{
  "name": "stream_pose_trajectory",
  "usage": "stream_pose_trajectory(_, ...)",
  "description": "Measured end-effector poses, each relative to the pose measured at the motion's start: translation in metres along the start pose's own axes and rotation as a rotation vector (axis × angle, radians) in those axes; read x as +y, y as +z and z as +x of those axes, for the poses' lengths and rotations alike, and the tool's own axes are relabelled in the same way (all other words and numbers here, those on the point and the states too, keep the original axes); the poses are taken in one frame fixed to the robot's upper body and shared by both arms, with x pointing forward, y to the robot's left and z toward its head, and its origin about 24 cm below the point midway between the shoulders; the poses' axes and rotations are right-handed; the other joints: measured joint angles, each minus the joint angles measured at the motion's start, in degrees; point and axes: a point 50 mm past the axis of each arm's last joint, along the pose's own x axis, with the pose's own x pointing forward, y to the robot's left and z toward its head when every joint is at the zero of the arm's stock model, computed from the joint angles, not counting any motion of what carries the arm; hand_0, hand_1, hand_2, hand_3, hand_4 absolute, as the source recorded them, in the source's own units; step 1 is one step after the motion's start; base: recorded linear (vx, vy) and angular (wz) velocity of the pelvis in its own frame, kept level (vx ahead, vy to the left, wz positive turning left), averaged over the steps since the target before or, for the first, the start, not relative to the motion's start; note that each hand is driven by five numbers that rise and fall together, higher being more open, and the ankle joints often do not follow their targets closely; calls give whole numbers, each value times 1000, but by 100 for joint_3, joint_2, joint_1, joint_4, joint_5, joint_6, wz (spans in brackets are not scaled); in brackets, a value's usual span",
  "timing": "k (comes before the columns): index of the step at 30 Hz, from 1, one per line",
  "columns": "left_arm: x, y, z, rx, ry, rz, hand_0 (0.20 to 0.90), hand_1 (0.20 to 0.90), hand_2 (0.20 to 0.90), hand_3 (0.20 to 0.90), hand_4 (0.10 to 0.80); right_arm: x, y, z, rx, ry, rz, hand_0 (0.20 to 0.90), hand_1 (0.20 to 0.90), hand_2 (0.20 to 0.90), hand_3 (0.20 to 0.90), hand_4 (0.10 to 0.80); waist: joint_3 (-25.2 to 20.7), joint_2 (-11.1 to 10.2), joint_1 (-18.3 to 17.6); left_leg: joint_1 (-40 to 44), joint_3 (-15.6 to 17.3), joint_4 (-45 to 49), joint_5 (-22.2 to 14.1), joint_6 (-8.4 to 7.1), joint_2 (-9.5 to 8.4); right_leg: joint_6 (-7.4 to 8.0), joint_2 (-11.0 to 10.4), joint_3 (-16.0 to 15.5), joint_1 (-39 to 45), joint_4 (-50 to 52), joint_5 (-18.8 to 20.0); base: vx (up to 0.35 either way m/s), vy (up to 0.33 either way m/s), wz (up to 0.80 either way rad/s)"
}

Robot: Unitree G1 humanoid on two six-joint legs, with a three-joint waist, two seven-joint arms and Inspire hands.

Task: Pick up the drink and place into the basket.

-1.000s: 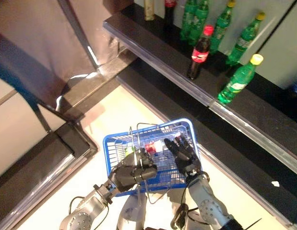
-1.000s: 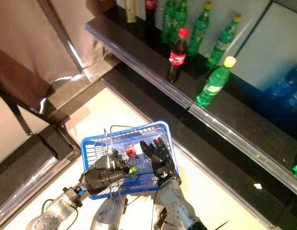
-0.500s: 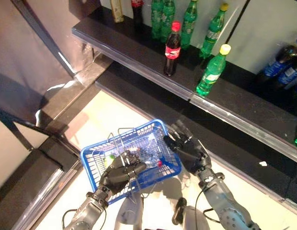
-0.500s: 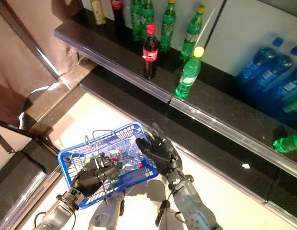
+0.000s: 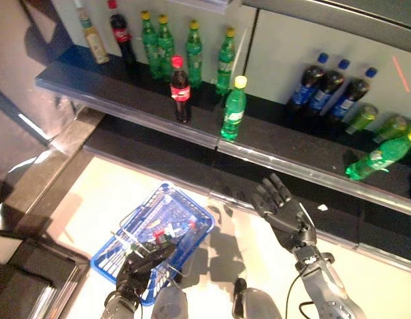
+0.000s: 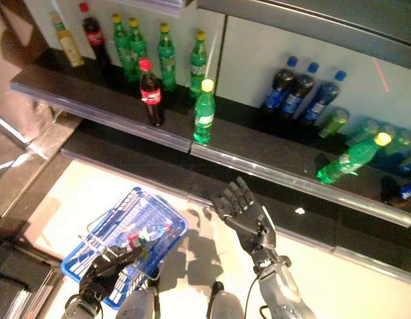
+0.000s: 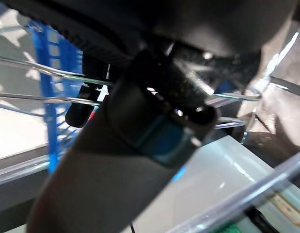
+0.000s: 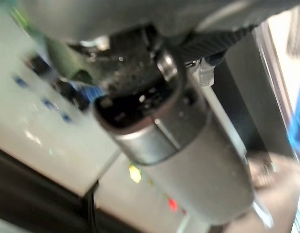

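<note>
The blue basket (image 5: 188, 205) hangs at the lower left, off the floor. My left hand (image 5: 142, 260) is shut on its thin wire handles (image 7: 28, 77). Drinks (image 5: 166, 231) with red and green parts lie inside the basket. My right hand (image 5: 285, 214) is open and empty, fingers spread. It is raised to the right of the basket, in front of the lower shelf edge, apart from everything. A cola bottle (image 5: 179, 90) and a green bottle with a yellow cap (image 5: 233, 109) stand at the front of the dark shelf (image 5: 125, 100).
Green bottles (image 5: 165, 40) line the back of the shelf with a yellow drink (image 5: 92, 36) at the far left. Dark blue bottles (image 5: 328, 85) stand further right. A green bottle (image 5: 376, 157) stands upright at the right. A low dark ledge (image 5: 364, 232) runs under the shelf.
The camera has swung right along the shelf. My right hand has left the basket, moved right and risen, open. The basket now hangs lower at the left.
</note>
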Motion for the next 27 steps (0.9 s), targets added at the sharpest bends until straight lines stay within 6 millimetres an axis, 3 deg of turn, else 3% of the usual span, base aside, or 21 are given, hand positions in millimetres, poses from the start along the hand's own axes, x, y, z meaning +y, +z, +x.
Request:
stream_pose_trajectory(4, 16, -23, 5, 62, 176, -77, 300, 300, 300, 200, 100, -38, -32, -8, 130, -235, -122, 900, 900, 900, 900, 800, -276, 75, -182, 239, 146, -164, -17, -4, 9, 19, 79, 115, 190, -242, 87, 0, 22, -21)
stream_pose_trajectory(7, 21, -26, 5, 69, 210, -74, 300, 300, 300, 200, 100, -51, -46, -18, 181, -325, -152, 900, 900, 900, 900, 800, -353, 69, -305, 282, 226, -195, -21, -8, 41, 5, 92, 204, 205, -378, 168, -14, 55, -20)
stream_pose_trajectory(9, 29, -38, 4, 110, 281, -85, 300, 300, 300, 200, 100, -61, -60, -22, 233, -404, -132, 900, 900, 900, 900, 800, -544, 137, -318, 411, 397, -304, -27, -16, 46, 34, 118, 234, 249, -524, 258, -2, 44, -40)
stream_pose_trajectory(22, 49, -59, 1, 218, 395, -66, 300, 300, 300, 200, 100, -107, -136, -74, 604, -717, -201, 900, 900, 900, 900, 800, -954, 176, -455, 712, 795, -358, -221, 3, -44, 145, 48, 549, 451, -1073, 643, 5, 53, -21)
stream_pose_trajectory(25, 53, -64, -2, 244, 402, -41, 300, 300, 300, 200, 100, -112, -145, -86, 663, -762, -183, 900, 900, 900, 900, 800, -1003, 174, -455, 842, 1016, -373, -322, 2, -37, 197, -82, 523, 411, -1106, 711, 30, -16, -53)
stream_pose_trajectory(27, 56, -66, -4, 258, 410, -39, 300, 300, 300, 200, 100, -115, -151, -96, 702, -779, -187, 900, 900, 900, 900, 800, -1007, 169, -489, 923, 1279, -372, -357, 10, -29, 229, -194, 345, 347, -1139, 826, -9, -78, -67)
